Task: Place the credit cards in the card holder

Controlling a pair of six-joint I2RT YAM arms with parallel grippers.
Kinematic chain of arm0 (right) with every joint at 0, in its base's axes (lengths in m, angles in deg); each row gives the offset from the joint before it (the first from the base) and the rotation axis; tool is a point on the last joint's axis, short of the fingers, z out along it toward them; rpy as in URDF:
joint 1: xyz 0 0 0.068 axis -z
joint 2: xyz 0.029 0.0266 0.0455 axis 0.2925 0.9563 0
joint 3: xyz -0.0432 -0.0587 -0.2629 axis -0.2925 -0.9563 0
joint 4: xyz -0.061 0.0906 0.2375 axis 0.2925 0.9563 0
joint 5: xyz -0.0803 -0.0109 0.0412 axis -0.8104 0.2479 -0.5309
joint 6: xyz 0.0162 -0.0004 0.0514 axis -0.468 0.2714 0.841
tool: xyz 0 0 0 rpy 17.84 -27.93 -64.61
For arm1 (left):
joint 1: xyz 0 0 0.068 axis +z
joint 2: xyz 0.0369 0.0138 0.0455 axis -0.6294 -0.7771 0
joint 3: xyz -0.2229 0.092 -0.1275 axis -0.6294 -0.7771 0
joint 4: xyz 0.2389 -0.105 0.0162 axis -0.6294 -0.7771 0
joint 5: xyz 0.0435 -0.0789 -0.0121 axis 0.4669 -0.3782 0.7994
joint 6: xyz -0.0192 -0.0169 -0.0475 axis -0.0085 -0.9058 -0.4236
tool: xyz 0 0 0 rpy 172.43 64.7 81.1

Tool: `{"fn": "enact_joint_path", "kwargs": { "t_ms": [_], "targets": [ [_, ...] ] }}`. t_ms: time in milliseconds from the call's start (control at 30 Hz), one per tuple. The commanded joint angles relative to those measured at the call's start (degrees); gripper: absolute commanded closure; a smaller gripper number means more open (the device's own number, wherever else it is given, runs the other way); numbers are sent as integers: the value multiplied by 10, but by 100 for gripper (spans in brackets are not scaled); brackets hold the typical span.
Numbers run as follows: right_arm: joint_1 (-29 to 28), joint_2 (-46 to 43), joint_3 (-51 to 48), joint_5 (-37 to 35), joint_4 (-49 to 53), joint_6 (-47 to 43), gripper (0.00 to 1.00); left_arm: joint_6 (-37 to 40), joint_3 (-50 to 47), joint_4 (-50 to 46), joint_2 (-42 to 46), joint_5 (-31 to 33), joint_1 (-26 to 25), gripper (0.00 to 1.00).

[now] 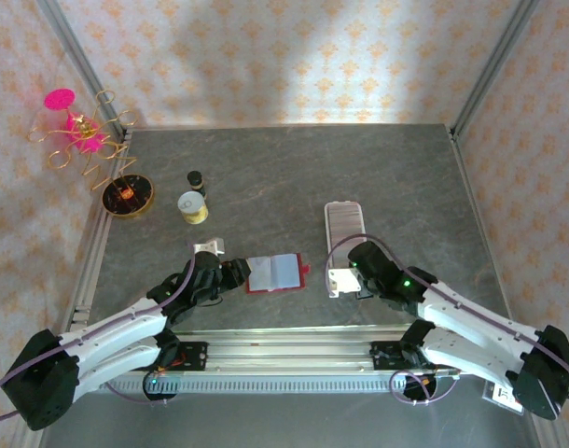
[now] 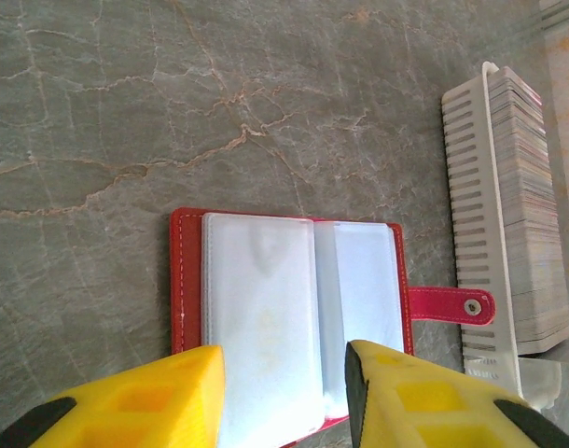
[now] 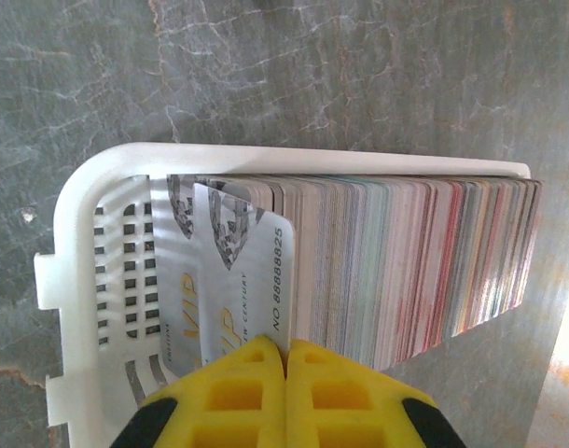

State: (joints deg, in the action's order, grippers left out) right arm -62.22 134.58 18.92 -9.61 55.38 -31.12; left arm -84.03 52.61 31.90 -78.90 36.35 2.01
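One credit card [image 3: 247, 271] sat pinched in the closed right gripper [image 3: 286, 347]; the card holder [image 1: 273, 273] lay to its left (spread open), beneath the part-open, empty left gripper [image 2: 284, 359].

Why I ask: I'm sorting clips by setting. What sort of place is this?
Likely a robot test booth: patterned walls on metal posts box in a grey table, two arms mounted at its edge.

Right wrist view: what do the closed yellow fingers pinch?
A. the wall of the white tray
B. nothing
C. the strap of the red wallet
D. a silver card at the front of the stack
D: the right gripper is shut on the edge of the silver card, which stands at the front of the stack in the white tray.
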Motion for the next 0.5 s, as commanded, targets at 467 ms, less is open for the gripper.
{"fn": "enact_joint_path", "kwargs": {
  "t_ms": [467],
  "targets": [
    [3,-44,97,99,90,100,100,60,49,-58,-51,11,4,48]
  ]
}}
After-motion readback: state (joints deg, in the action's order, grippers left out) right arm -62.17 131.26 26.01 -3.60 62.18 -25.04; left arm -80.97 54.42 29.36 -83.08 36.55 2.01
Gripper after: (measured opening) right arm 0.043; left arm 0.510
